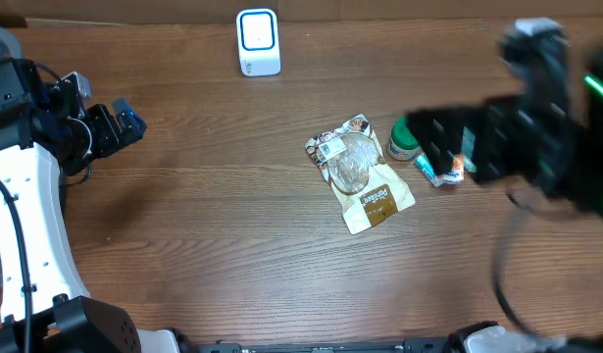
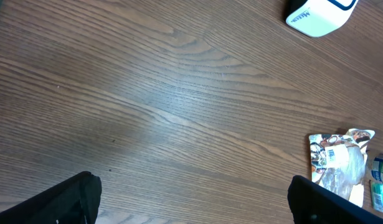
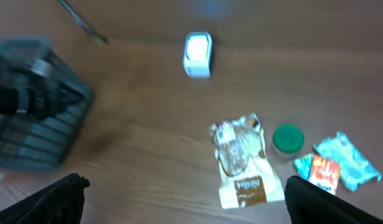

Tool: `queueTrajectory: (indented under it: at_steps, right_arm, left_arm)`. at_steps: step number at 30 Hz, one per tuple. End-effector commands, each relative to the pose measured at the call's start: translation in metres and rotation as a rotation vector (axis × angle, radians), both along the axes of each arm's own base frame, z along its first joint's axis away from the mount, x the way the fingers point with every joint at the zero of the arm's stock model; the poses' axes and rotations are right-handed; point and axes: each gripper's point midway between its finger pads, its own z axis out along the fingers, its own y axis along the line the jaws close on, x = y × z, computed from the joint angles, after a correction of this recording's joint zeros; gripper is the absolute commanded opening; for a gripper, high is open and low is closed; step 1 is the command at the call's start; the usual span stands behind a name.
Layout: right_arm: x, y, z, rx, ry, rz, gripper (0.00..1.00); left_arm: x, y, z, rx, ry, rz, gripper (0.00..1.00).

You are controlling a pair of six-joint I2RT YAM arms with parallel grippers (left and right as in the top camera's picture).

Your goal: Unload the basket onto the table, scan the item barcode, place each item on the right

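Nearest us, the right arm (image 1: 536,127) hangs blurred above the right edge of the table (image 1: 203,226). The right gripper (image 3: 185,202) has its jaws spread wide with nothing between them. Below it lie a green-lidded tub (image 1: 405,139) and small packets (image 1: 448,172). The pouch (image 1: 360,175) lies flat mid-table, just beside the tub, barcode label (image 2: 332,154) up. The white scanner (image 1: 258,41) stands by the far edge. The left gripper (image 2: 191,202) hovers near the left edge, jaws parted and empty.

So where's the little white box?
In the overhead view the white box stands near the table's far edge, left of centre, well apart from the bag lying right of the middle.
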Motion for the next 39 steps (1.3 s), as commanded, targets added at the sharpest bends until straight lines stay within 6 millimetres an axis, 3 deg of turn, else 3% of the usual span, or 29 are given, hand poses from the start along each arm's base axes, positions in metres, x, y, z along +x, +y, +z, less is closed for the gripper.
queueTrajectory:
  at_steps: [1, 5, 11, 19, 26, 31, 39]
  right_arm:
    - [-0.027, -0.008, 0.021, 0.034, -0.082, 0.001, 1.00]
    - [-0.045, -0.024, 0.033, 0.021, -0.153, -0.041, 1.00]
    - [-0.047, -0.042, 0.036, -0.019, -0.190, -0.127, 1.00]
    - [-0.017, -0.051, 0.026, -0.094, -0.157, -0.212, 1.00]
    - [0.023, -0.057, 0.036, -0.070, -0.229, -0.277, 1.00]
    - [0.046, -0.042, 0.035, -0.103, -0.372, -0.141, 1.00]
    - [0.065, -0.054, -0.011, -0.079, -0.509, -0.187, 1.00]
  left_arm:
    - [0.002, 0.000, 0.001, 0.005, -0.007, -0.010, 0.99]
    - [0.002, 0.000, 0.001, 0.005, -0.007, -0.010, 1.00]
    - [0.002, 0.000, 0.001, 0.005, -0.007, -0.010, 0.99]
    - [0.002, 0.000, 0.001, 0.005, -0.007, -0.010, 0.99]
    - [0.002, 0.000, 0.001, 0.005, -0.007, -0.010, 0.99]
    - [0.002, 0.000, 0.001, 0.005, -0.007, -0.010, 1.00]
    - [0.002, 0.000, 0.001, 0.005, -0.007, -0.010, 1.00]
